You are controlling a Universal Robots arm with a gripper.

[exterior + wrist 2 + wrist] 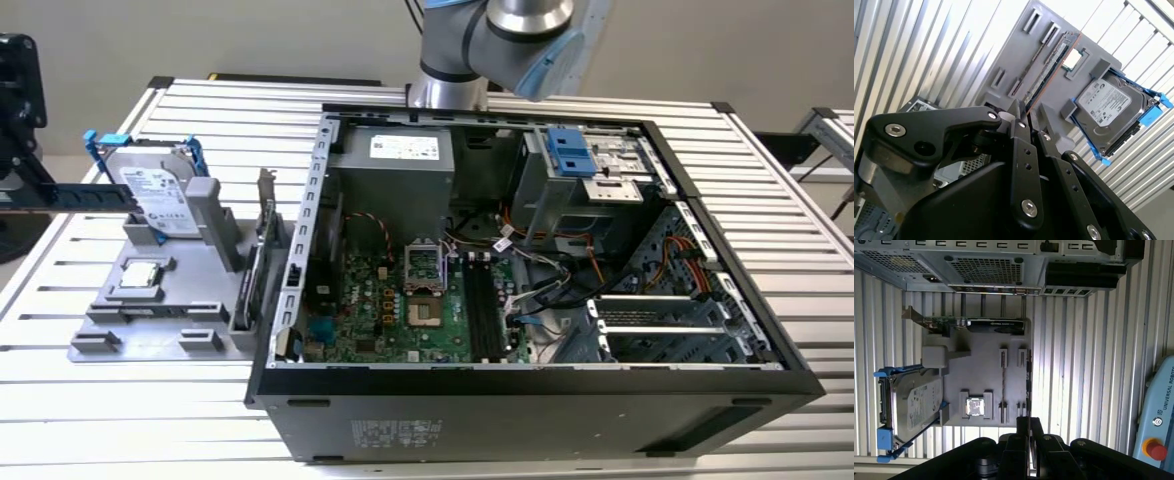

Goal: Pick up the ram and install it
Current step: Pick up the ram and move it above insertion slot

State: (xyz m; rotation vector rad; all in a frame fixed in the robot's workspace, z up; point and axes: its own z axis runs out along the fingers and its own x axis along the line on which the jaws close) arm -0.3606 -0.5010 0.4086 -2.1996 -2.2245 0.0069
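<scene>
One ram is a long thin green stick standing on edge in the grey holder tray, between the processor chip and two empty slot holders. In the first wrist view that ram appears edge-on as a thin line on the tray. My gripper hangs well above the tray, its black fingers closed on another ram stick. In the first wrist view the gripper sits over the tray's edge, a little to the side of the ram in the tray.
The tray lies at the exterior view's left of the open computer case. It also carries a silver hard drive in a blue frame and a dark expansion card. The arm rises behind the case.
</scene>
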